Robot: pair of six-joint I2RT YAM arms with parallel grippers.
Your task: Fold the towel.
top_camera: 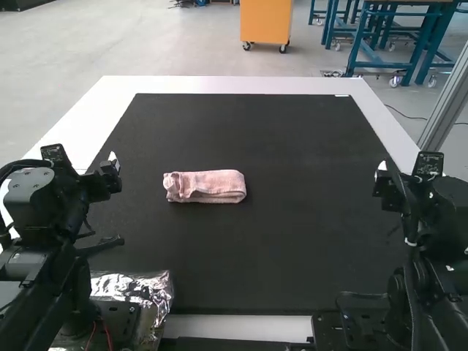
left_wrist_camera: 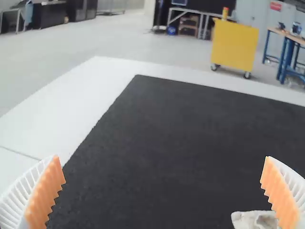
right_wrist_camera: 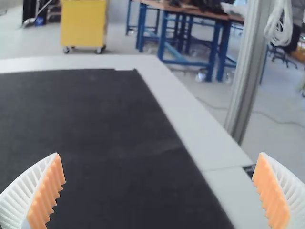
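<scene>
Jaws, left and right: released, spread wide
Pink towel: folded into narrow bundle, crosswise on black mat

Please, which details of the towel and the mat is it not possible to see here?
- High view: the pink towel's underside, hidden by its top; its layers, too small to count.
- High view: mat beneath the towel, covered.
- Left wrist view: most of the towel, cut off by the edge.
</scene>
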